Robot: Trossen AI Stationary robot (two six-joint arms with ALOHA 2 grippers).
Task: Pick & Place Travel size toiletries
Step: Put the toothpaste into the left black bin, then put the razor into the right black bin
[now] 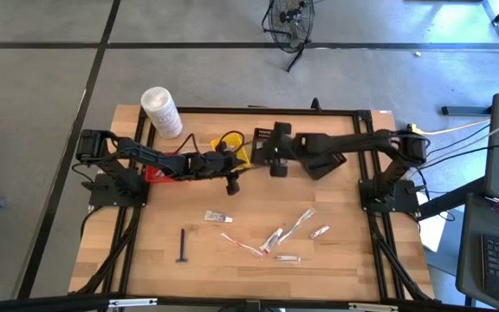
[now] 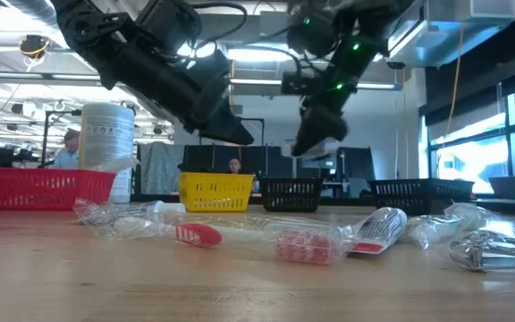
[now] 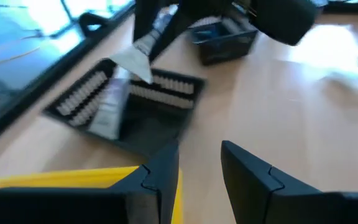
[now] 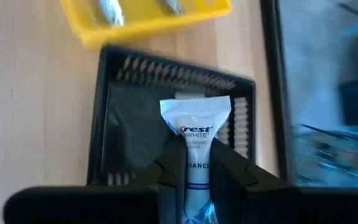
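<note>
Right wrist view shows the right gripper [image 4: 197,171] clamped on a white tube [image 4: 197,140] above the black basket [image 4: 114,115], where another item [image 3: 110,106] lies, seen most fully from the left wrist. Two more sit in the yellow basket [image 4: 154,22]. Left gripper [image 3: 201,168] is parted and empty beside it. High view alone shows about seven toiletries [image 1: 284,232] and the razor [image 1: 183,245] left on the table [image 1: 336,260].

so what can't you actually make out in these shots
- Yellow basket contents: cut off by the right wrist view's top edge; two silvery items partly shown.
- Toothpaste tube lower end: hidden between the right gripper fingers.
- Black basket contents: blurred in the left wrist view.
- Sachet printing: too small in the high view.
</note>
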